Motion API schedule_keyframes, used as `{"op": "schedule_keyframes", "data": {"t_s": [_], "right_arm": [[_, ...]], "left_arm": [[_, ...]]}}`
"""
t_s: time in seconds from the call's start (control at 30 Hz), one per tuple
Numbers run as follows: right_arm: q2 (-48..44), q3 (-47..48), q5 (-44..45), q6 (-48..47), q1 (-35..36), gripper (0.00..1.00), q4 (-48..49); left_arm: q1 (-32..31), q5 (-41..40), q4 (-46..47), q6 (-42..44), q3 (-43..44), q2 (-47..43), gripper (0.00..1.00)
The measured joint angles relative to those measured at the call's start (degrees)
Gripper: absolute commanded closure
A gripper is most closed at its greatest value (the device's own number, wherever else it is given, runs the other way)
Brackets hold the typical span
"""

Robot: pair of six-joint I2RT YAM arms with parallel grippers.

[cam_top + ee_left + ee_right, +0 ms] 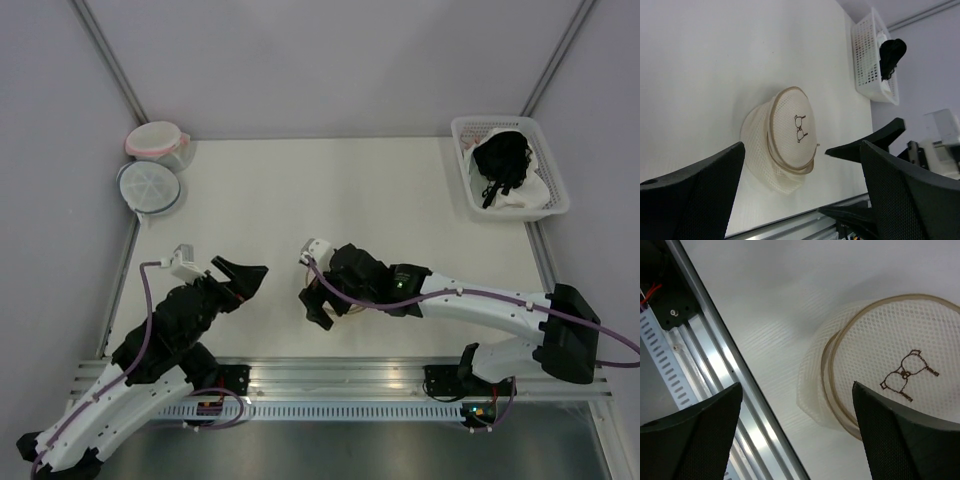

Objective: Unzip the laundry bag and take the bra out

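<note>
With the bra [503, 160] in the basket [463, 130] and the laundry bag [785, 140] lying beneath my spread right gripper, with my equally spread left gripper [248, 282] off to its left, I'd lift both straight up, avoiding the mesh.

This is looking like a robotics lab cell: a left arm [110, 400] and a right arm [490, 305] are sitting bolted to a slotted aluminium rail [340, 375] at the edge of a white table [330, 190], and plain grey panels [330, 60] on metal framing [107, 60] are enclosing it
</note>
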Motion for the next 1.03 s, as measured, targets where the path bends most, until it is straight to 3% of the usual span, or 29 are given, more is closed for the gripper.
{"op": "schedule_keyframes", "data": {"t_s": [0.13, 0.33, 0.5, 0.67, 0.8, 1.03], "right_arm": [[-6.62, -2.93, 6.54, 2.27, 0.0, 0.02, 1.73], [-22.99, -4.28, 24.28, 8.26, -0.68, 0.02, 1.97], [-24.15, -5.57, 32.65, 15.04, -2.45, 0.02, -1.7], [-27.17, -15.34, 31.69, 22.21, -6.64, 0.02, -3.19], [-36.7, -23.58, 28.35, 25.81, -9.88, 0.02, -2.58], [-39.34, -24.37, 23.08, 27.06, -10.08, 0.02, 0.46]], "left_arm": [[0.0, 2.32, 0.76, 0.72, 0.0, 4.74, 0.0], [0.04, 9.22, 8.17, 3.26, -0.66, 14.91, 0.0], [0.04, 17.03, 17.2, 4.96, -1.92, 27.36, 0.01], [0.04, 21.35, 20.9, 5.88, -2.69, 32.98, 0.02], [0.04, 24.33, 23.71, 6.71, -3.48, 33.29, 0.01], [0.04, 27.52, 27.32, 7.08, -6.32, 32.2, 0.01]]}}
